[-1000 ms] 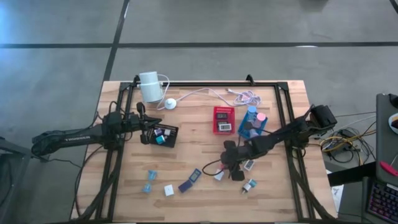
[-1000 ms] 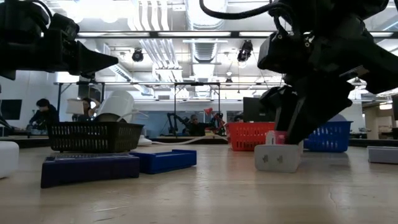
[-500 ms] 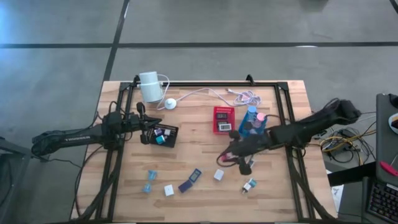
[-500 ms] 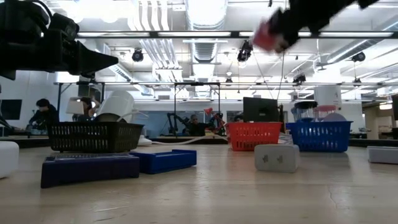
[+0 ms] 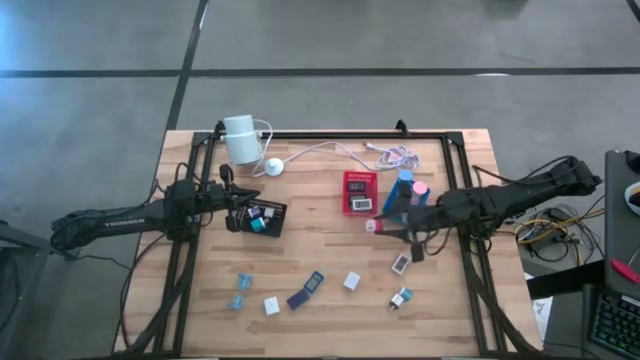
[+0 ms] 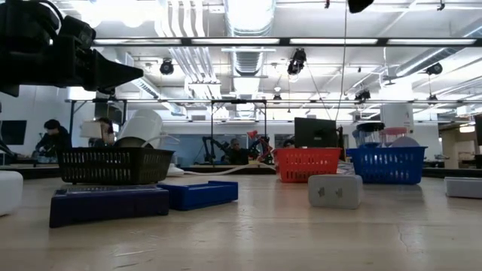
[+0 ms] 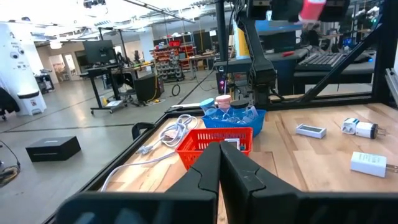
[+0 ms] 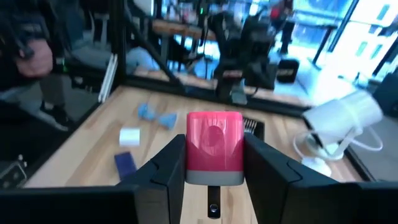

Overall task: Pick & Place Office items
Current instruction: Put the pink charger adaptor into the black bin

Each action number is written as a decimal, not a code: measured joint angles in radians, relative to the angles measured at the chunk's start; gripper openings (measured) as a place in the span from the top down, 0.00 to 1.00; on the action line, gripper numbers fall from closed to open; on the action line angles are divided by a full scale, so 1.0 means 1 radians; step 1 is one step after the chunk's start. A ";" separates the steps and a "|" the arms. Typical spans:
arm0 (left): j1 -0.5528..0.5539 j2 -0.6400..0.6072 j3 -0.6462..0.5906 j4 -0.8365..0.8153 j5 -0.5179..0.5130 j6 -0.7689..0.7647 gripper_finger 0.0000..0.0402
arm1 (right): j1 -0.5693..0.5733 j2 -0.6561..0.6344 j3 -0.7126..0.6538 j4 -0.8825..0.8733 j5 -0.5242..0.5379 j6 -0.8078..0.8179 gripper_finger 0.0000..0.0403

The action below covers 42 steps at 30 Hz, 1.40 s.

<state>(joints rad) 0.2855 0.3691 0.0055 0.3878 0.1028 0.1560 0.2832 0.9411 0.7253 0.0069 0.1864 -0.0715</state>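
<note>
While the left arm waits at about nine o'clock on the tabletop [image 5: 320, 200], we see its gripper [image 5: 232, 211] with jaws pressed together on nothing, just beside the black tray [image 5: 266, 216] that holds a few small pieces. In the left wrist view those two dark fingers [image 7: 208, 171] meet tip to tip.

The right gripper [image 5: 374, 225] is raised over the middle of the tabletop, toward three o'clock, its jaws clamped on a pink piece [image 5: 371, 226]. The right wrist view shows that pink piece [image 8: 214, 148] squarely between the two fingers, pink above with a grey base. In the high view it hangs just at six o'clock of the red tray [image 5: 360, 192] and beside the blue tray [image 5: 405, 200], which carries pink-capped and blue items.

Loose office items lie toward six o'clock on the tabletop: two teal pieces [image 5: 240, 292], a white cube [image 5: 271, 305], two purple pieces [image 5: 306, 290], another white cube [image 5: 351, 282], a white rectangular piece [image 5: 400, 264] and a small plug-like piece [image 5: 401, 298].

At eleven o'clock stands the white cylinder [image 5: 240, 138] with its cable and round puck [image 5: 273, 167]. In the low view people sit in the room behind the tabletop.
</note>
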 joint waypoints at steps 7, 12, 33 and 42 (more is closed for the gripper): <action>0.000 0.000 0.000 0.000 0.000 -0.033 0.96 | -0.012 -0.162 -0.133 0.123 0.045 0.035 0.70; 0.000 0.000 0.000 0.001 0.000 -0.034 0.97 | -0.040 -0.294 -0.221 0.119 0.056 0.049 0.70; 0.000 0.000 0.000 0.001 0.000 -0.037 0.97 | -0.091 -0.776 -0.550 0.142 0.079 0.073 0.70; 0.000 0.000 0.000 0.008 0.000 -0.037 0.97 | -0.090 -0.817 -0.666 0.354 0.135 -0.033 0.70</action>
<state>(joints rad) 0.2859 0.3687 0.0051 0.3954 0.1028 0.1192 0.1928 0.1242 0.0591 0.3609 0.3214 -0.1043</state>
